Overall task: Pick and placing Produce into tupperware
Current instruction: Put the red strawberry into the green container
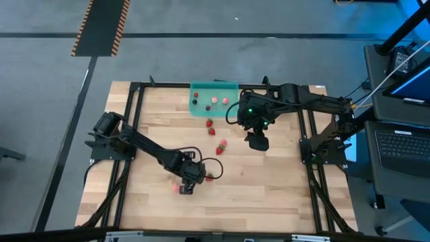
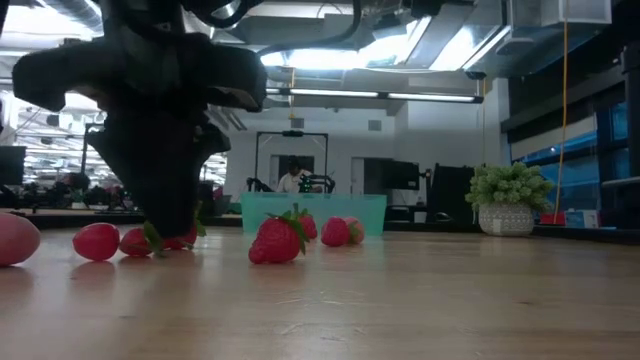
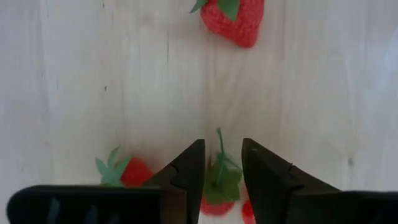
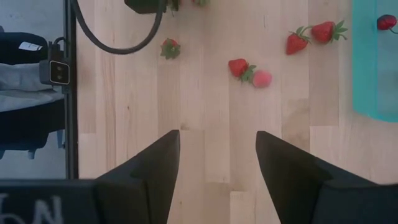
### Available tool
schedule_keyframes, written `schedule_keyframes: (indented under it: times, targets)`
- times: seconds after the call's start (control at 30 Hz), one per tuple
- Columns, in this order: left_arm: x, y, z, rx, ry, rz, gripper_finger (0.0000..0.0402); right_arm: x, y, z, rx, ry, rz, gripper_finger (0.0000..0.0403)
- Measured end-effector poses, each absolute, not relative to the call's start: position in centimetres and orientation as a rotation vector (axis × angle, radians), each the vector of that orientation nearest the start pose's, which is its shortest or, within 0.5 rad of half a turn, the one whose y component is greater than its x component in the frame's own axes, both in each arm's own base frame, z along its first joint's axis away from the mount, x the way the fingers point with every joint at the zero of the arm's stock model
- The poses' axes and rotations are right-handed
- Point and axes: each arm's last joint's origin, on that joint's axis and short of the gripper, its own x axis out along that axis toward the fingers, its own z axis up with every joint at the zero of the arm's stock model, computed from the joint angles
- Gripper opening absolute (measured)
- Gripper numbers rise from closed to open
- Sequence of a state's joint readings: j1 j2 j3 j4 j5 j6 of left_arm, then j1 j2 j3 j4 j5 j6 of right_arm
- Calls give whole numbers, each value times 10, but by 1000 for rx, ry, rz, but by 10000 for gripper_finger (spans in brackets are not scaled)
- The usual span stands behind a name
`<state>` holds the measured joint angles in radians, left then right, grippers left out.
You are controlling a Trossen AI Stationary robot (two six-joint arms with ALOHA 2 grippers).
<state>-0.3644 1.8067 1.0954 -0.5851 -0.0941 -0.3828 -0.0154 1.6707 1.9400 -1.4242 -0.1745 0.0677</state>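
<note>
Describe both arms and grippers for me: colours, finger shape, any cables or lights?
Both arms are black and jointed. The left gripper has two dark, wedge-shaped fingers tapering to flat tips. The right gripper has matching dark tapered fingers, set wider. A black cable loops beside each wrist in the high view, and small green lights glow on the right wrist housing.

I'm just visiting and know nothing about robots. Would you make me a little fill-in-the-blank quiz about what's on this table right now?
1. The left gripper has its fingers on either side of a small red ____ with green leaves.
2. The teal tupperware sits at the table's ____ edge, away from the low camera.
3. The right gripper hangs open over bare wood, holding ____.
4. A potted ____ plant stands off to one side.

Missing words: strawberry; far; nothing; green
</note>
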Motion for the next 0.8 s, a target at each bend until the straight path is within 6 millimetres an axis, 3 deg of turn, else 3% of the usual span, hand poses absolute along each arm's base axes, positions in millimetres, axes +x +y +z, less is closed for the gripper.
schedule_keyframes:
  times: [0.33, 0.63, 0.8]
  targets:
    - [315, -112, 146, -30, 1295, 35, 81, 305, 0, 401, 169, 1157, 103, 213]
    - [315, -111, 146, -9, 1296, 20, 11, 305, 0, 401, 169, 1157, 103, 213]
    - [315, -111, 146, -11, 1294, 31, 4, 305, 0, 401, 145, 1155, 118, 214]
